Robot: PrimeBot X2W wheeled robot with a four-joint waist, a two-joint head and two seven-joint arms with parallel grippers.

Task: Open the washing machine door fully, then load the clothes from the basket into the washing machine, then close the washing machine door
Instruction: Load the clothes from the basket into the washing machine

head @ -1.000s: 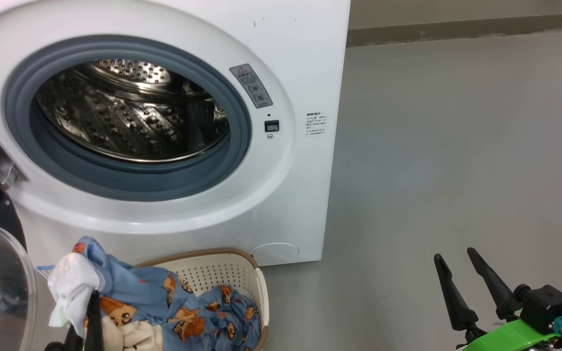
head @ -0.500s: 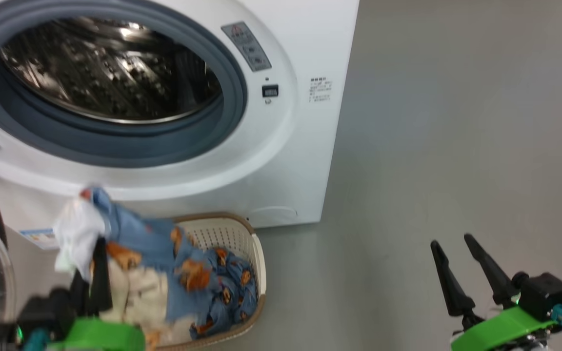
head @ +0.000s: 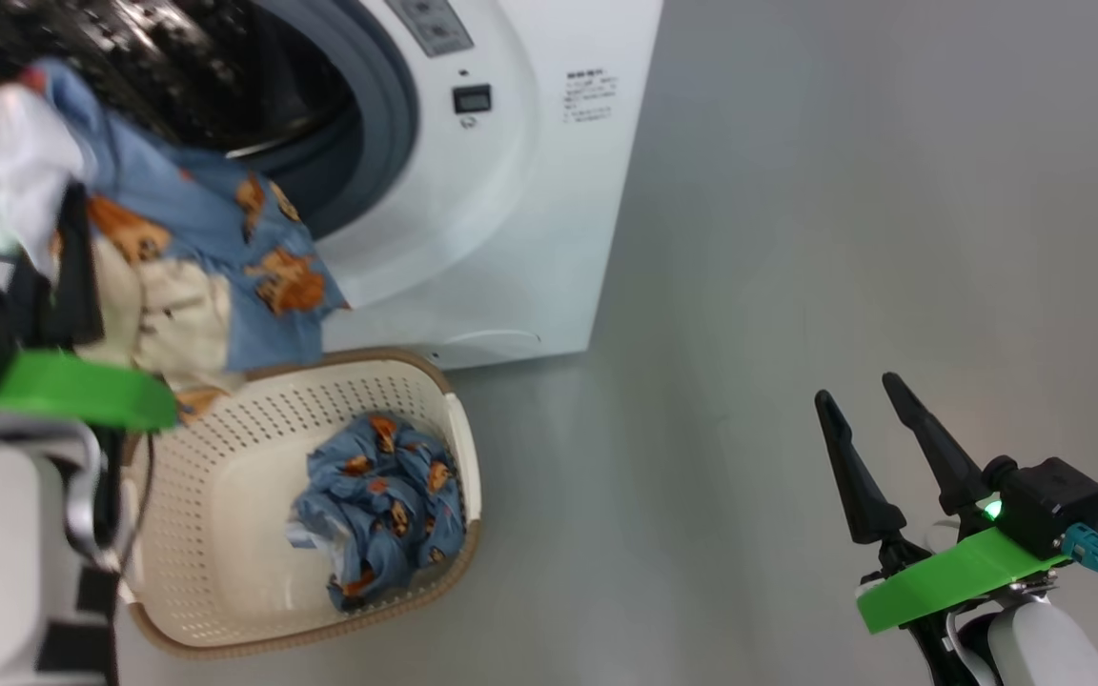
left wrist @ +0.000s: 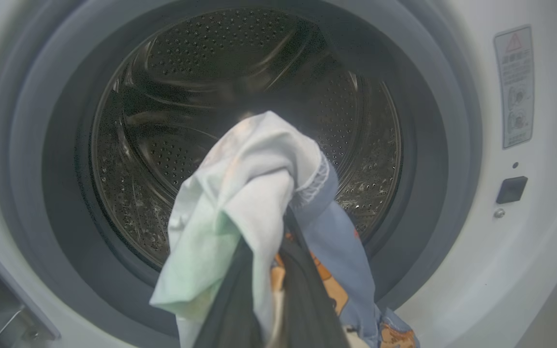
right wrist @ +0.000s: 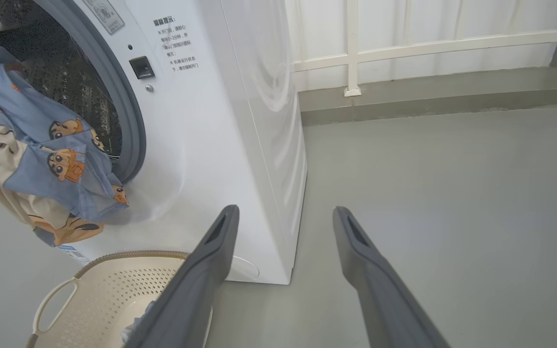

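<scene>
My left gripper (head: 72, 252) is shut on a bunch of the clothes (head: 187, 248): blue fabric with orange figures, a cream piece and a pale piece. It holds them up in front of the washing machine's (head: 511, 191) open mouth. In the left wrist view the clothes (left wrist: 254, 179) hang just before the steel drum (left wrist: 201, 87), draped over the fingers (left wrist: 232, 295). The basket (head: 225, 448) stands on the floor below, with one blue printed garment (head: 387, 495) left inside. My right gripper (head: 854, 388) hovers open and empty at the lower right. I cannot make out the washing machine door.
Bare grey floor (head: 844, 191) stretches to the right of the washer. In the right wrist view a white railing and wall (right wrist: 404, 48) run behind it, and the basket's handle (right wrist: 53, 302) shows at the lower left. A hinge bracket (left wrist: 3, 314) sits left of the opening.
The head camera has tilted and turned. My left gripper has carried the bunch of clothes from above the basket over to the drum opening. The right gripper stays open and has moved a little.
</scene>
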